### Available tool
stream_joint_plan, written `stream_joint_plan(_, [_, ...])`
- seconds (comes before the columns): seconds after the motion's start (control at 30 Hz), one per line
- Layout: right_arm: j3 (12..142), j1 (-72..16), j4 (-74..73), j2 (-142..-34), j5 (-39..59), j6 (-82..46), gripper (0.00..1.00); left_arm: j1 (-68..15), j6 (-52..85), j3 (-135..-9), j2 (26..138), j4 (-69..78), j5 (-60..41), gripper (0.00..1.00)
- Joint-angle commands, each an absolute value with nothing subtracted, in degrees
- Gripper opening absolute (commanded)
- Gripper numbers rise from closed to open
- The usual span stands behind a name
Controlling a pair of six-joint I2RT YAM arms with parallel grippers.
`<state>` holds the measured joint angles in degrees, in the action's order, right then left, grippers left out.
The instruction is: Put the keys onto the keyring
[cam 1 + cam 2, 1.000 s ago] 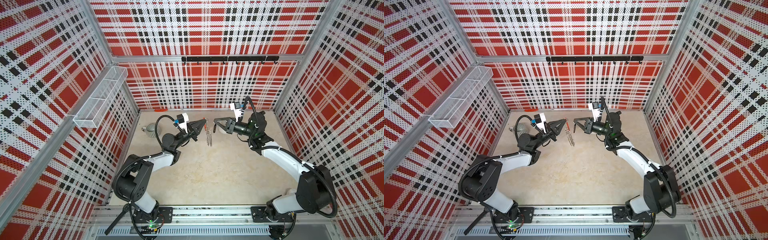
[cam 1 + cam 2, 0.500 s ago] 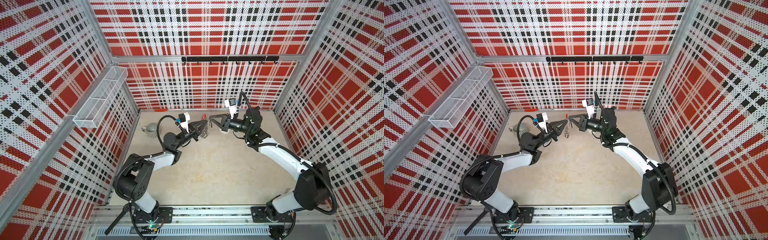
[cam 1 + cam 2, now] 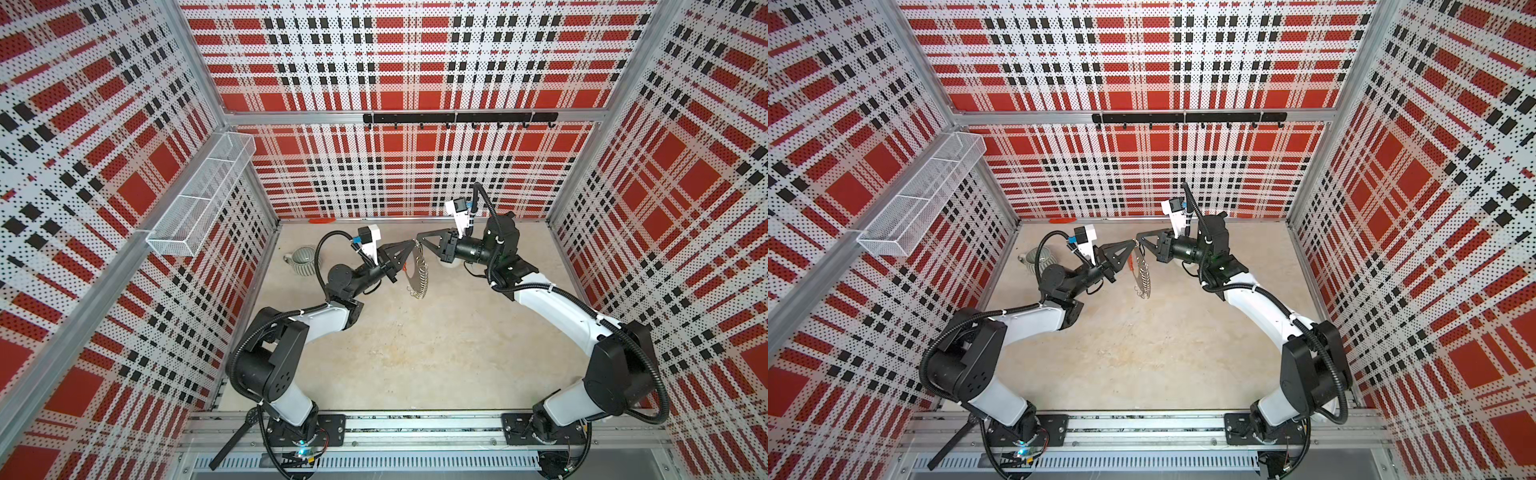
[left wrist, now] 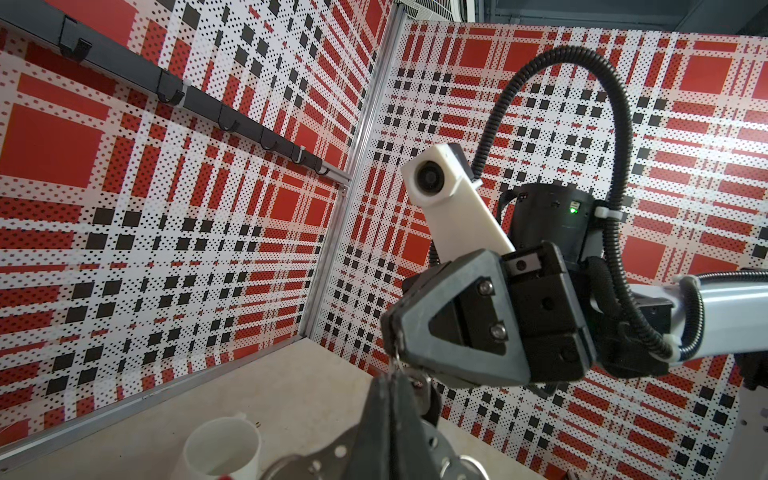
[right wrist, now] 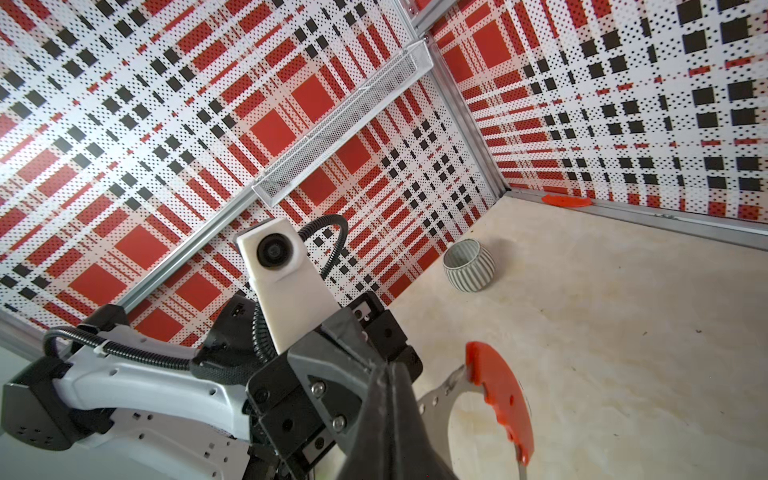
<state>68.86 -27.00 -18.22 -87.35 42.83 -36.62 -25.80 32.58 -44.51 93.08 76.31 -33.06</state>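
The keyring (image 3: pixel 418 274) (image 3: pixel 1142 272), a flat grey hoop with a red-orange section (image 5: pixel 498 399) and a fringe of small wire rings, hangs in the air at the back of the table. My left gripper (image 3: pixel 412 244) (image 4: pixel 395 376) is shut on its top edge. My right gripper (image 3: pixel 418 239) (image 5: pixel 388 370) is shut too, tip to tip with the left one. A small silvery piece (image 4: pixel 397 355) of the keys hangs from the right tip against the left jaws. The keys' black tag shows just under the right tip.
A grey ribbed mug (image 3: pixel 305 259) (image 5: pixel 468 266) stands at the back left and a white cup (image 4: pixel 222 449) under the right wrist. A small red-orange strip (image 3: pixel 322 220) lies against the back wall. A wire basket (image 3: pixel 199 199) and a black hook rail (image 3: pixel 457 118) hang on the walls.
My right gripper has moved left until its tip meets the left gripper's tip above the keyring. The left gripper has hardly moved and keeps its hold on the keyring.
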Motion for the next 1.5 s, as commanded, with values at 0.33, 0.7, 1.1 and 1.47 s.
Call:
stream_joint_plan(0.33, [71.35, -28.01, -17.21, -89.01, 41.87, -35.18, 0.0, -26.02, 32.78, -46.48, 92.66, 78.13, -33.68, 0.0])
stream_joint_plan(0.7, [69.92, -27.57, -9.88, -88.2, 30.15, -34.1, 0.0, -25.94, 31.75, -45.99, 91.17, 78.13, -32.29, 0.0])
stream_joint_plan(1.1, [65.92, -26.32, -14.75, -89.28, 34.34, -44.61, 0.0, -26.67, 29.66, -45.99, 91.07, 79.01, -30.29, 0.0])
stream_joint_plan(1.47, [62.89, -26.05, -28.72, -92.28, 45.39, -61.23, 0.0, -27.41, 29.61, -45.89, 93.76, 89.6, -26.72, 0.0])
